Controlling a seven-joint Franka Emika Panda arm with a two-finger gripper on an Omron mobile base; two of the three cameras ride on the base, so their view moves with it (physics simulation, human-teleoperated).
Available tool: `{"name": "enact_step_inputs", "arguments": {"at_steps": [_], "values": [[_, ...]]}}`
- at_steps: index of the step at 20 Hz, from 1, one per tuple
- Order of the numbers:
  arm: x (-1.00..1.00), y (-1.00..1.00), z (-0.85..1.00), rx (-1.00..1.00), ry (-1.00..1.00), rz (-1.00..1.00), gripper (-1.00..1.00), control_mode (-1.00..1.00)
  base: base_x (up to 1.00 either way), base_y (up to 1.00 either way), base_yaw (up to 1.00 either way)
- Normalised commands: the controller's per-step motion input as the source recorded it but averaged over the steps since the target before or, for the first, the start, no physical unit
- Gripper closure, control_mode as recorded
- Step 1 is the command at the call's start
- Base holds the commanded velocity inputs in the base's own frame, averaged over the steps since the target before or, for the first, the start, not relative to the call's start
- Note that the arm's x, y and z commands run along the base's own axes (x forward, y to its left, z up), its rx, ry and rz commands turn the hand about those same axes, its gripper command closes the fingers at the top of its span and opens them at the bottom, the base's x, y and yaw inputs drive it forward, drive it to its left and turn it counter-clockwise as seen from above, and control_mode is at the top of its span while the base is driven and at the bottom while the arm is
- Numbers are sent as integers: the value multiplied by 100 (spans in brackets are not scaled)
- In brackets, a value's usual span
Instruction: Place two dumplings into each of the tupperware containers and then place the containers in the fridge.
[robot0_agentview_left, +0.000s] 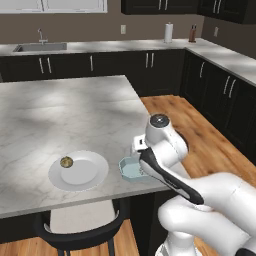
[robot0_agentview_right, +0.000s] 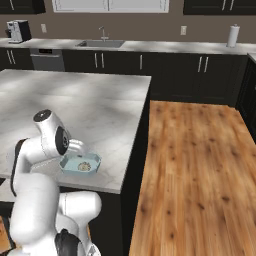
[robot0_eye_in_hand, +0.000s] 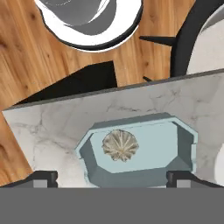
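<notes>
- Gripper (robot0_eye_in_hand: 112, 177) fingers spread wide, nothing pinched, straddling blue tub (robot0_eye_in_hand: 140, 151) at frame bottom.
- One dumpling (robot0_eye_in_hand: 120, 145) inside tub, left-centre.
- 2nd dumpling (robot0_agentview_left: 66, 161) on white plate (robot0_agentview_left: 90, 172), lower left in left base view.

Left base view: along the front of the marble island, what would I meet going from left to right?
Dumpling on the pale round plate's left side → the pale round plate → light blue tupperware container at the counter's edge → the robot's white arm above it.
</notes>
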Motion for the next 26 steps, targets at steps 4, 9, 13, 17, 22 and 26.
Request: {"name": "enact_step_inputs", "arguments": {"at_steps": [4,9,13,17,22,26], "values": [[-16,46,93,-15,0,60,-100,-100,0,0,0],[-1,59,77,-16,0,66,-100,-100,0,0,0],[9,74,61,-13,0,52,-100,-100,0,0,0],[8,98,39,-15,0,21,-100,-100,0,0,0],[1,100,7,-17,4,3,-100,-100,0,0,0],[0,87,-21,-13,11,0,-100,-100,0,0,0]]}}
